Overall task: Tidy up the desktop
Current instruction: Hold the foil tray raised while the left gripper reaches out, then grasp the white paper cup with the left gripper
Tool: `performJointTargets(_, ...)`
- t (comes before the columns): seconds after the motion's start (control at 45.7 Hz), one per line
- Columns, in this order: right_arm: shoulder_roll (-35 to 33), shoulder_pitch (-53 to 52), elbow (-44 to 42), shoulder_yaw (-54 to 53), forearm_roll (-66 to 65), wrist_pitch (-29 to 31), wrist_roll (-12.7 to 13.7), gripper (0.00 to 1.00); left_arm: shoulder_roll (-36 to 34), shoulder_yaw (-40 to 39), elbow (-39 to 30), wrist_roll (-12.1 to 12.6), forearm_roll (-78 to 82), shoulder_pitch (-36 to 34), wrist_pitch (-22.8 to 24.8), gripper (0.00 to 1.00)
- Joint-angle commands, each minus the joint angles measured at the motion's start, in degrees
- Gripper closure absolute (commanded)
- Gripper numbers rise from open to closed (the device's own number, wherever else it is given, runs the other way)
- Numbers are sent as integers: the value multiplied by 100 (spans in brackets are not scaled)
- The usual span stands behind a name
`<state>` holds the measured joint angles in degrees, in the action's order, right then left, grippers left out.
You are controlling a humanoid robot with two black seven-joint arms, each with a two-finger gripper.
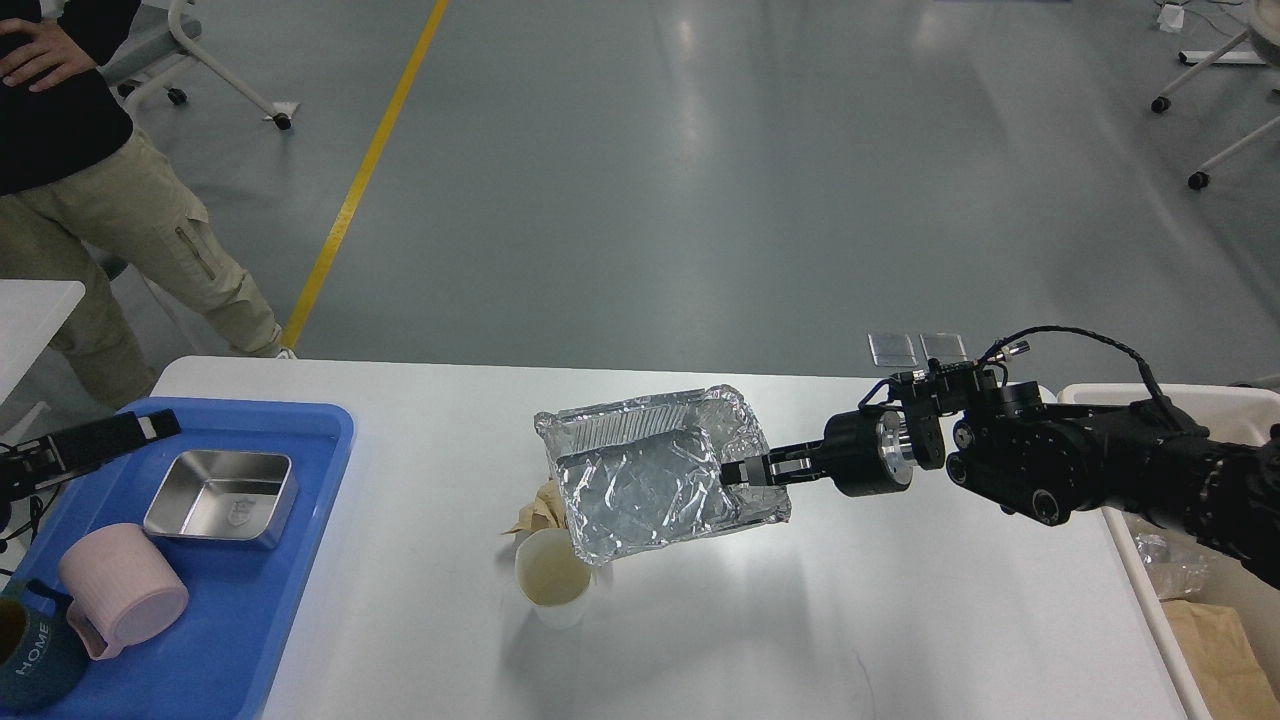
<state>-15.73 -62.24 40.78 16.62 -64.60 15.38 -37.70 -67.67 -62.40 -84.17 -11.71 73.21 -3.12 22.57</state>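
Note:
The white desktop fills the lower half of the head view. My right gripper reaches in from the right and is shut on the right rim of a crumpled foil tray, which hangs tilted above the tabletop. A white paper cup stands just in front of and below the foil tray, with crumpled brown paper behind it. My left gripper pokes in at the left edge over the blue tray; it looks like one dark bar, so its fingers cannot be told apart.
The blue tray holds a steel box, a pink mug lying on its side and a dark blue cup. A beige bin with a brown paper bag stands at the right. A person stands at the far left.

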Motion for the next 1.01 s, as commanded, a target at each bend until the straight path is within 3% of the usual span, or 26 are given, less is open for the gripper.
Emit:
performJointTargets(0.0,9,2,0,-1,0,0,0,100,69,903,50,-34,45,-846,19,3)
performJointTargets(0.438,185,-25,-79,17,88,0,0,100,1563,3918,1025,-69,290,-3501,19,3)
performJointTargets(0.657,202,2,-167,26,88,0,0,100,2020,5623,1043,-359,1072,-4529,11,3)
performJointTargets(0.788,211,10,-193,26,96,0,0,100,2284,6072,1061,-447,1135,-5048,11,3)
performJointTargets(0.985,246,37,-193,26,96,0,0,100,2996,6090,1412,-473,1064,-5418,10,3)
